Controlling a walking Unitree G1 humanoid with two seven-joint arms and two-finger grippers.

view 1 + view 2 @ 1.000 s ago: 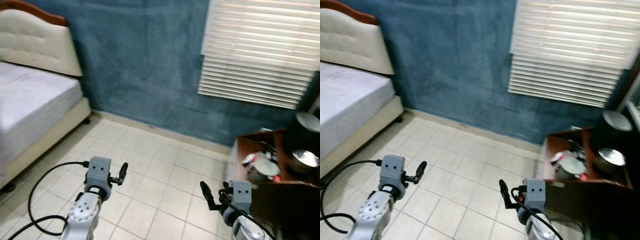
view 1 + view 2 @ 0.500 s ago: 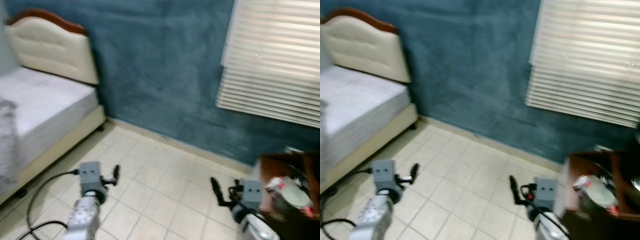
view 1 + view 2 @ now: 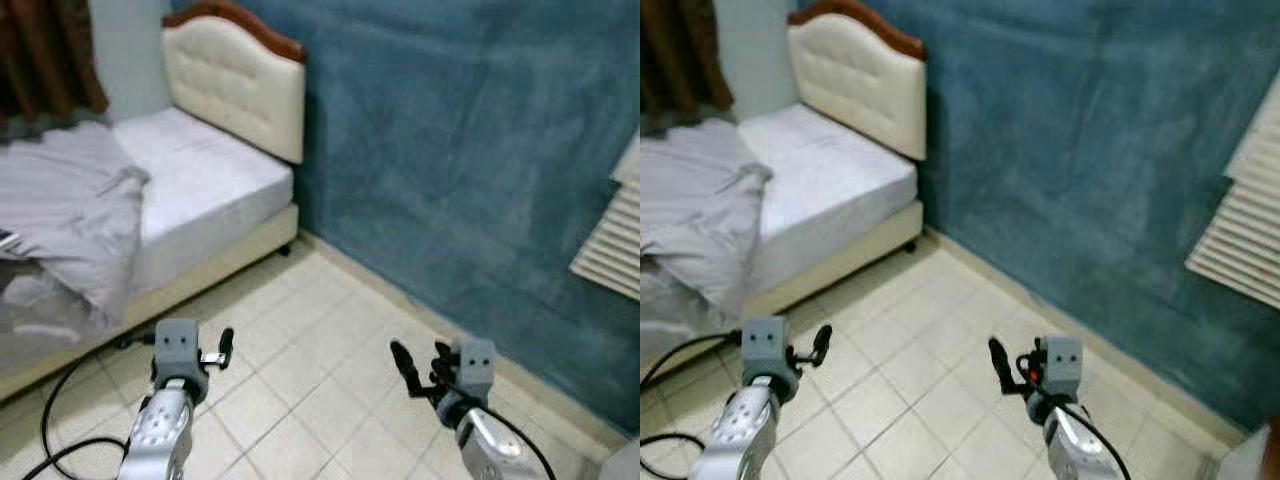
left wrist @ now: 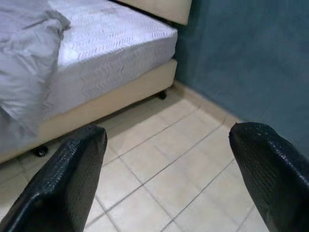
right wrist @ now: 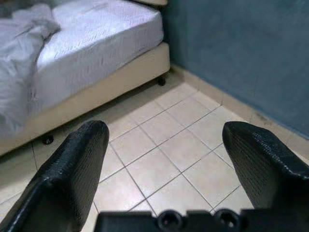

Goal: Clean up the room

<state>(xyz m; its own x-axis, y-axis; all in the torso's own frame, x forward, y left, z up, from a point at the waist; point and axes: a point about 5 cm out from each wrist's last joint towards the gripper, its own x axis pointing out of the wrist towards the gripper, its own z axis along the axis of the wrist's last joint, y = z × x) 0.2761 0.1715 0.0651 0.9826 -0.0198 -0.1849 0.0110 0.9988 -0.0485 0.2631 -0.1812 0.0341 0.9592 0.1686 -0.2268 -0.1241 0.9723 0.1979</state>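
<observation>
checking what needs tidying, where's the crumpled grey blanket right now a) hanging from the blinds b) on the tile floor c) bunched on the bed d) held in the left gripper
c, the grey blanket lies bunched on the bed, while the left gripper and the right gripper both hang open and empty over the tile floor.

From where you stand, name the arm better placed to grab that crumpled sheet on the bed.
Probably left. The crumpled grey sheet hangs over the bed on the robot's left, nearer the open left pincer. The right pincer, also open, is farther across the tiled floor.
</observation>
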